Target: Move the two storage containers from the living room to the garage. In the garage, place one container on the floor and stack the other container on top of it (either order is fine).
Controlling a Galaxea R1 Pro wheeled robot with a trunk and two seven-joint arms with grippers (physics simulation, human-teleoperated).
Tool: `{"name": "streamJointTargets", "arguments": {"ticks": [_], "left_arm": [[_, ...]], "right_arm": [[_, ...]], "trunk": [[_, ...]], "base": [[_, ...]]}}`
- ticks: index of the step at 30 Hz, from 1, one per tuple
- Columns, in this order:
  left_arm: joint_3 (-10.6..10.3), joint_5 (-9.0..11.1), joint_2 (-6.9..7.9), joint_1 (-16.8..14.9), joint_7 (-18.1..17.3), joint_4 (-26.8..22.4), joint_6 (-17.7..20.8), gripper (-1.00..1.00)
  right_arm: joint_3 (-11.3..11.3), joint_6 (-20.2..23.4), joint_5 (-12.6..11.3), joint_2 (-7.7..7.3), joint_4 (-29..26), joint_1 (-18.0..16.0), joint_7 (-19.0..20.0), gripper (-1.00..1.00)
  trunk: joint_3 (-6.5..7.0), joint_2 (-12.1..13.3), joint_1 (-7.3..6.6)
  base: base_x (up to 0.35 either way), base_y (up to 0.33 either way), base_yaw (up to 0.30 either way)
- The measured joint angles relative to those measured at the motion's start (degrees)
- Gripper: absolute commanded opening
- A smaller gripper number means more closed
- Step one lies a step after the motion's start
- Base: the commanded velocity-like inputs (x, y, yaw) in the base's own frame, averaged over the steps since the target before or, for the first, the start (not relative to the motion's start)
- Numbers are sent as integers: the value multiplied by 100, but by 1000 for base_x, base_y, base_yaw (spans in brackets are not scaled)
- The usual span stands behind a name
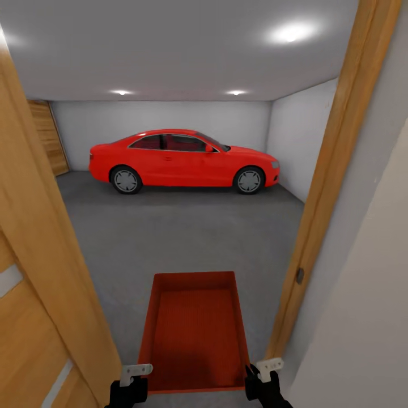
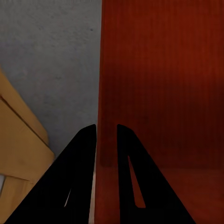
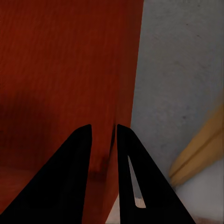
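One orange-red storage container (image 1: 195,331) is held out in front of me in the doorway, above the dark grey garage floor (image 1: 187,226). My left gripper (image 1: 131,381) is shut on its left wall near the close corner, and the left wrist view has that gripper (image 2: 106,128) with one black finger on each side of the thin wall (image 2: 99,93). My right gripper (image 1: 262,378) is shut on the right wall, and the right wrist view has this gripper (image 3: 103,128) astride that wall (image 3: 130,84). The second container is out of view.
A wooden door frame post (image 1: 334,164) stands close on the right, and an open wooden door (image 1: 34,272) close on the left. A red car (image 1: 184,161) is parked across the back of the garage, with a plank door (image 1: 48,136) at far left.
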Motion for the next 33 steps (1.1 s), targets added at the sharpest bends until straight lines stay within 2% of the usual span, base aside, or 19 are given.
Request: {"name": "streamJointTargets", "arguments": {"ticks": [8, 21, 33], "left_arm": [[0, 0, 0, 0, 0, 1, 0, -100], [-1, 1, 0, 0, 0, 2, -6, -100], [-1, 0, 1, 0, 0, 1, 0, -100]], "right_arm": [[-1, 0, 0, 0, 0, 0, 0, -100], [-1, -2, -3, 0, -1, 0, 2, -100], [2, 1, -5, 0, 0, 0, -1, -100]], "trunk": [[0, 1, 1], [0, 1, 2], [0, 0, -1]], "base": [[278, 27, 0], [25, 0, 0], [303, 0, 0]]}}
